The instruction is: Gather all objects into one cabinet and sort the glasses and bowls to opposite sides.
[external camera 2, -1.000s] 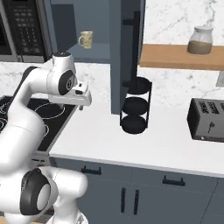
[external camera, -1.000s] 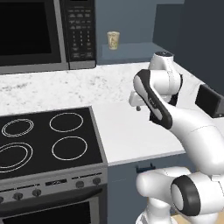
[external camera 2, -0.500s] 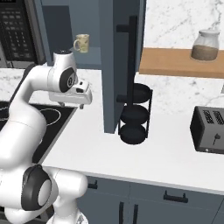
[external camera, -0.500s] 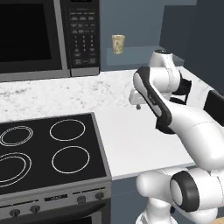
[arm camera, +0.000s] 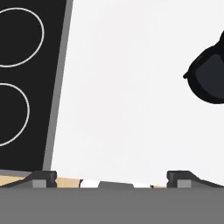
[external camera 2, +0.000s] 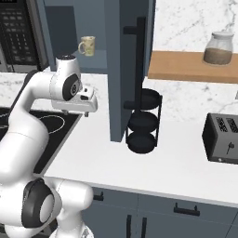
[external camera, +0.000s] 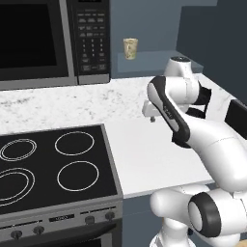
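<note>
while fingers [arm camera: 110,177] apart — mug [external camera: 130,48] shelved

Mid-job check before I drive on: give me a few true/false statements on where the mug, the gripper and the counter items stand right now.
1. The pale beige mug stands on the shelf of the open cabinet. True.
2. The gripper is shut on the mug. False: its fingertips stand wide apart with nothing between them, over the white counter.
3. A black three-tier rack stands on the counter beside the cabinet's door. True.
4. The toaster sits on the stovetop. False: it sits on the counter at the far right, away from the stovetop.
5. A jar rests on the wooden shelf. True.
6. The microwave's door is open. False: the microwave is closed.
</note>
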